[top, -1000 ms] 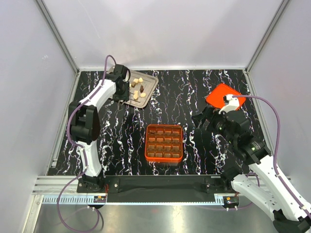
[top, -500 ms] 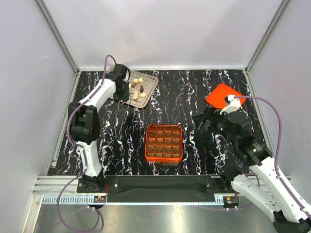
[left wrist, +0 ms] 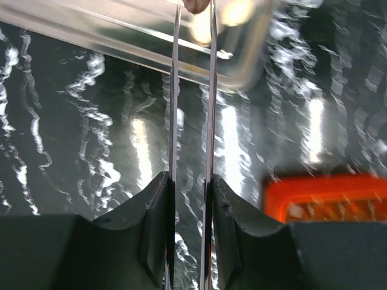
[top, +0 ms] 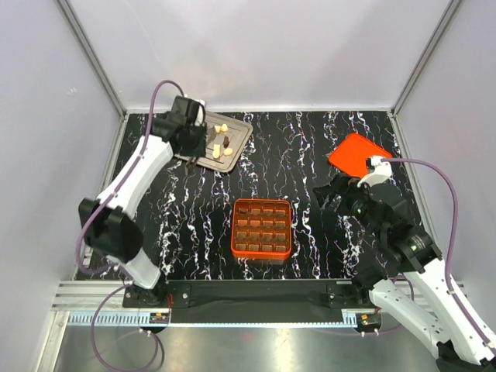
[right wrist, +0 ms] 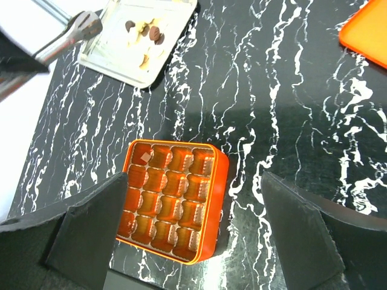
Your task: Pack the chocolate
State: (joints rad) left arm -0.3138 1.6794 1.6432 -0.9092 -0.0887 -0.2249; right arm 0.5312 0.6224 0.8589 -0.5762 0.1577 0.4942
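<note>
Several small chocolate pieces [top: 219,140], dark brown and cream, lie on a grey metal tray [top: 237,133] at the far left. They also show in the right wrist view [right wrist: 156,33]. My left gripper [top: 208,139] carries long thin metal blades over the tray. In the left wrist view its tips [left wrist: 193,7] are closed on one dark brown piece [left wrist: 196,5]. The orange box [top: 262,229] with brown grid cells sits mid-table. My right gripper [right wrist: 193,181] is wide open and empty, to the right of the box [right wrist: 172,199].
The box's orange lid [top: 358,153] lies flat at the far right, beside my right arm. A small pale square [right wrist: 144,157] sits in one corner cell of the box. Grey walls close the table on three sides.
My left arm has swung its elbow out to the left and raised it, while its blades stay over the tray. My right gripper has drifted slightly right and nearer.
</note>
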